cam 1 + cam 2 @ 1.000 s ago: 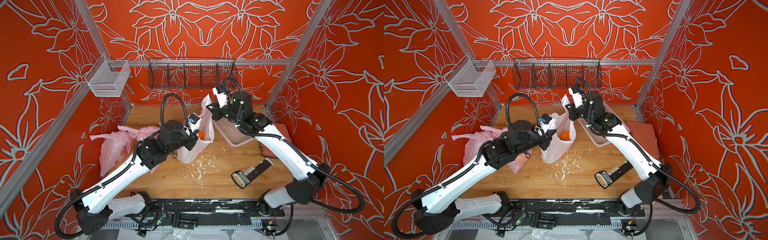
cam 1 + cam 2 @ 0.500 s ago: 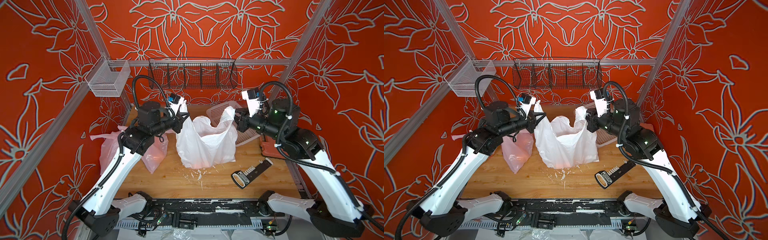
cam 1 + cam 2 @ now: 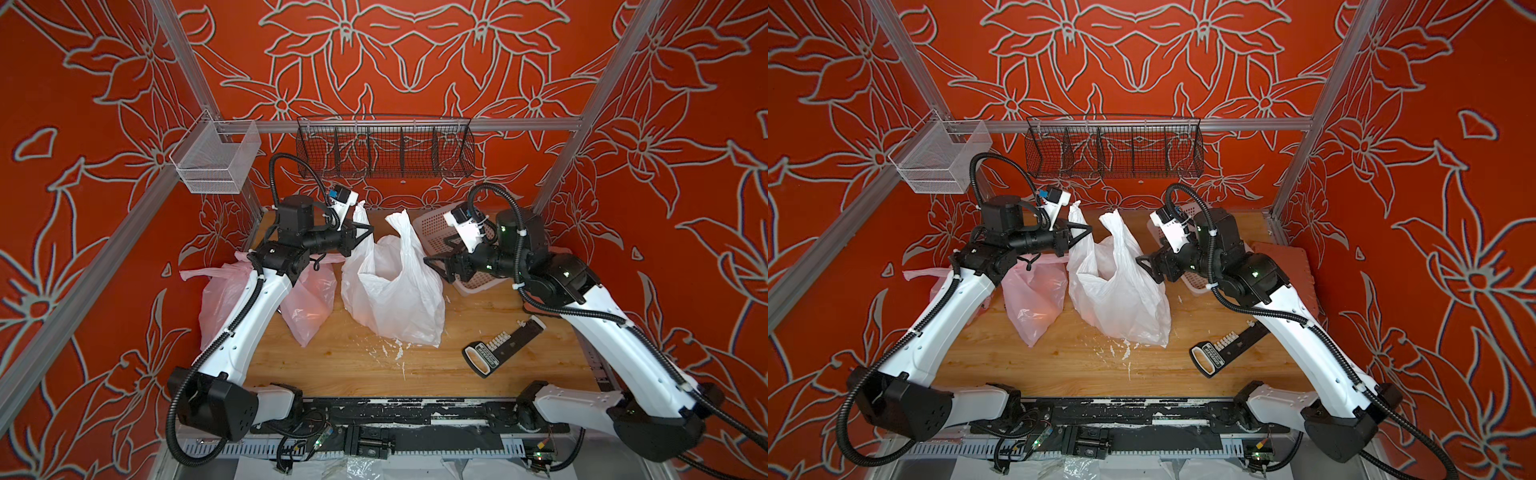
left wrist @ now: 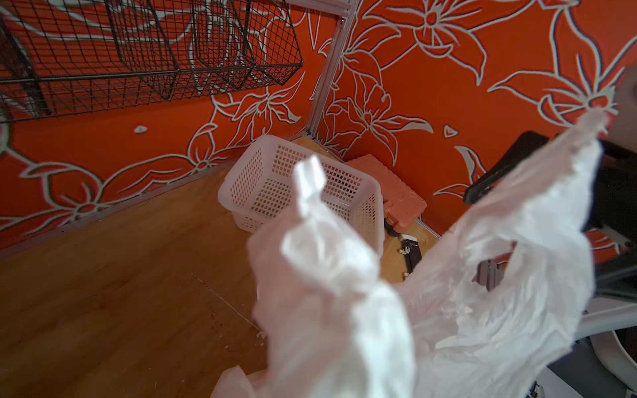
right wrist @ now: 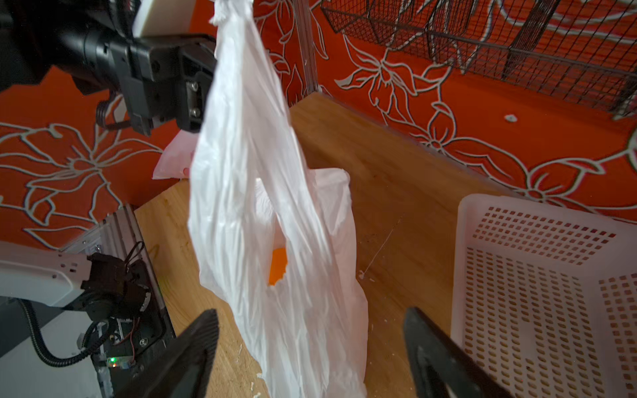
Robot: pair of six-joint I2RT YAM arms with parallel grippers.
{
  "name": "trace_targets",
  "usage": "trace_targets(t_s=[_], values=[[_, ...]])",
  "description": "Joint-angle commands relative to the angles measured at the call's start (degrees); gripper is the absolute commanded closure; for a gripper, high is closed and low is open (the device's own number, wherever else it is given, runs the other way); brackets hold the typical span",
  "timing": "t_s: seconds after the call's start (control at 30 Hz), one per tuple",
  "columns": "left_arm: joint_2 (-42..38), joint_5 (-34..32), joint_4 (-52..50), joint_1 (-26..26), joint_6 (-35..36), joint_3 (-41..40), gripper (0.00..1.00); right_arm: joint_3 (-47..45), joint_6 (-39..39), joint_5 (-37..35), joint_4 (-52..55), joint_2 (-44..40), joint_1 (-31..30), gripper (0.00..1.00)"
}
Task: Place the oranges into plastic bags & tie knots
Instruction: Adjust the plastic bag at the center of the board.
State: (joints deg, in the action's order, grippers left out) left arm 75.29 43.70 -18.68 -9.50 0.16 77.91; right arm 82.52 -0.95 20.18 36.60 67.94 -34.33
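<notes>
Wooden tabletop (image 3: 332,365) fills the floor of my booth, with orange floral walls all round. Nearest me, on the right, lies a black hand tool (image 3: 503,347), well apart from the work. Past it, at the middle, stands the white bag (image 3: 390,291), sagging on the wood. Through its mouth the right wrist view shows one orange (image 5: 277,265) low inside, and I cannot tell whether there are more. Left of it slump two pink bags (image 3: 309,303), partly under my left arm. Their tops are too hidden to judge for knots.

My left hand (image 3: 360,230) is clamped on the bag's left handle (image 3: 360,212) and holds it up. My right hand (image 3: 432,266) has its fingers wide apart and holds nothing, just beside the bag's right flank. The other handle (image 3: 399,220) stands free between my two hands.

I judge the filling of this bag done and the tying just starting. Next, my right hand must rise to that free strap and close on the thin film without slipping. Then both straps have to cross and pull through.

Farther right sits the pale perforated basket (image 3: 432,226), and a wire rack (image 3: 382,153) hangs on the far wall.
</notes>
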Motion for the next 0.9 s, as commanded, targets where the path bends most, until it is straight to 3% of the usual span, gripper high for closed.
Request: trace_targets(t_s=[0.0,0.3,0.57,0.87], values=[[-2.0,3.4,2.6,1.3,0.4,0.6,1.0,-3.0,-6.3,5.5,-5.3,-4.0,1.1,0.03],[-2.9,4.3,1.7,1.8,0.8,0.1,1.0,-9.4,-3.5,23.6,-23.2,-0.3,2.5,0.02],[-3.8,4.7,1.0,1.9,1.3,-0.3,1.0,-11.3,0.1,20.4,-33.2,2.9,4.8,0.02],[-3.6,4.8,0.1,2.0,1.3,0.0,1.0,-12.7,3.5,24.8,-39.5,5.0,3.6,0.02]])
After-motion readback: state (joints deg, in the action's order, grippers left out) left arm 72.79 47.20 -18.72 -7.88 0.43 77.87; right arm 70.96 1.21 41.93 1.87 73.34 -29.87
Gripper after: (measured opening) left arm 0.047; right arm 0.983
